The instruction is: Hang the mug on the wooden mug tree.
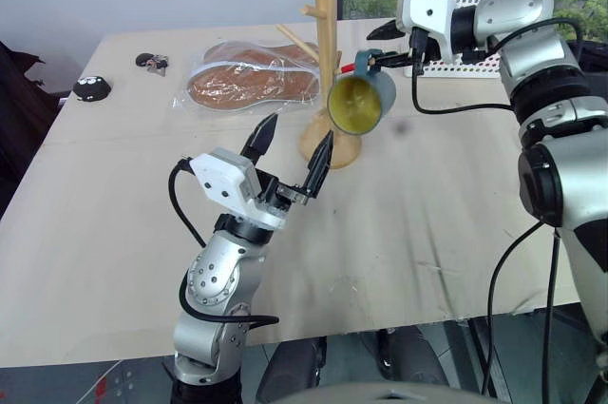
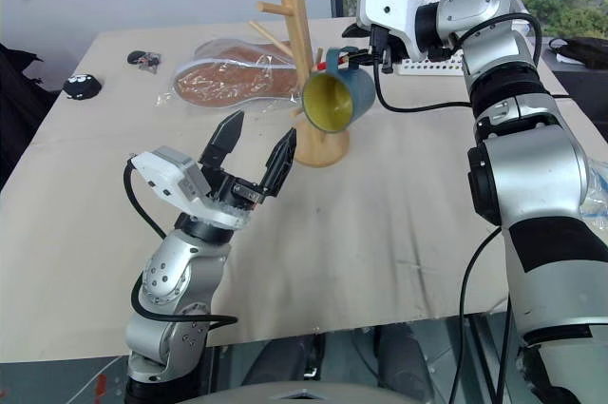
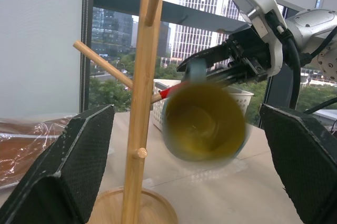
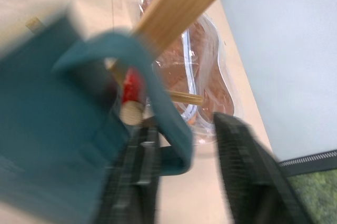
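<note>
Right gripper (image 1: pixel 388 54), upper right of the left eye view, sat at the mug's (image 1: pixel 362 100) handle, jaws apparently parting, mug beside the wooden mug tree (image 1: pixel 328 62). Left gripper (image 2: pixel 255 150) gaped empty, centre-left. Right wrist view: handle looped over a peg; hanging seemed nearly done, release unconfirmed through blur

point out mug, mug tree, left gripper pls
mug (image 1: pixel 353 105), left eye view, yellow inside
wooden mug tree (image 1: pixel 327 28), left eye view, pole
left gripper (image 1: pixel 293 150), left eye view, midway between fingertips
</note>
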